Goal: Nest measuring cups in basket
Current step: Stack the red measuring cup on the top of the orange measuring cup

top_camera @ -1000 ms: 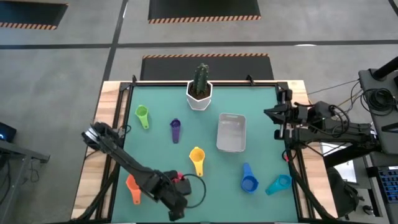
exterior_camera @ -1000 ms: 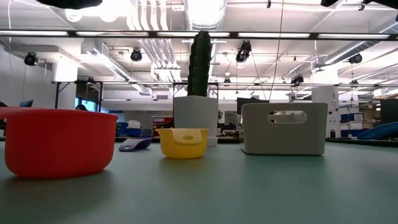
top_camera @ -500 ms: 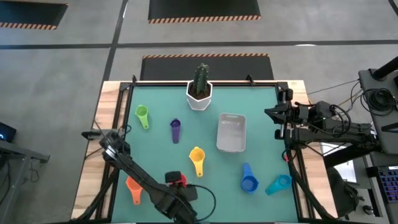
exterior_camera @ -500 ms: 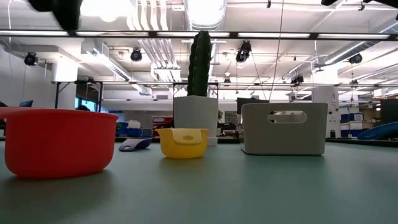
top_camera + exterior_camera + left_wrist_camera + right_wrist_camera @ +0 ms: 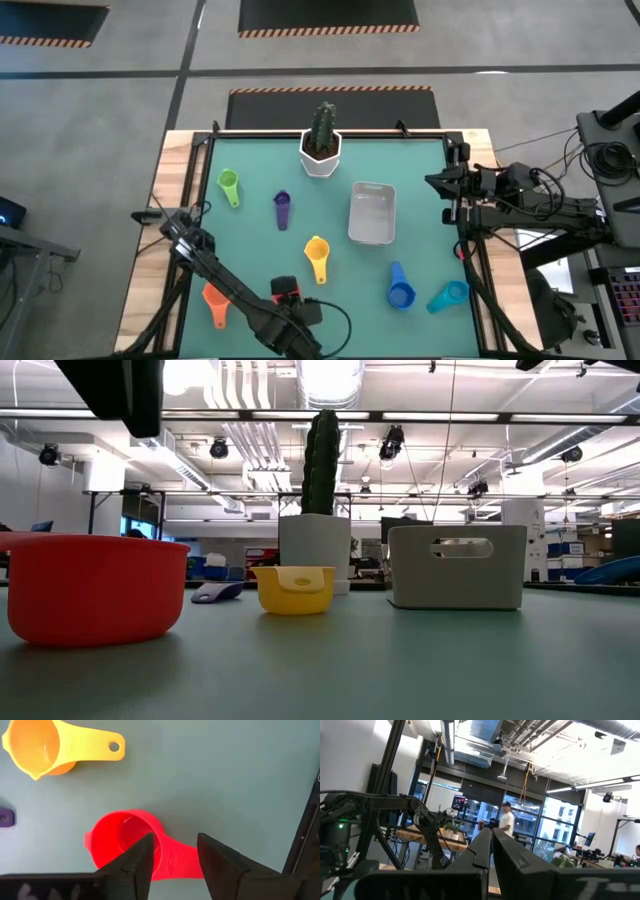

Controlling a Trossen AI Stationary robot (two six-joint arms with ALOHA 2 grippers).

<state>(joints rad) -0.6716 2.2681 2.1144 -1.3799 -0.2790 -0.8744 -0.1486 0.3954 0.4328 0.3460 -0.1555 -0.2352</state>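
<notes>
The red measuring cup [image 5: 127,845] stands upright on the green mat near the front edge, also seen in the low view [image 5: 92,588]. My left gripper [image 5: 175,857] hangs open above it, pointing down; the cup's handle [image 5: 176,864] shows in the gap between the fingers, untouched. The yellow [image 5: 317,255], purple [image 5: 282,208], green [image 5: 228,183], orange [image 5: 213,300], blue [image 5: 400,288] and teal [image 5: 448,295] cups lie scattered on the mat. The basket [image 5: 372,212] stands right of centre. My right gripper [image 5: 490,847] waits shut at the table's right edge.
A white pot with a cactus [image 5: 321,150] stands at the far edge, behind the basket. The orange cup lies just left of my left arm. The mat between the red cup and the blue cup is bare. The right arm's base stands beyond the right edge.
My left gripper has come down toward the red cup and shifted a little toward the table's right edge. The red cup and the other cups have stayed where they were.
</notes>
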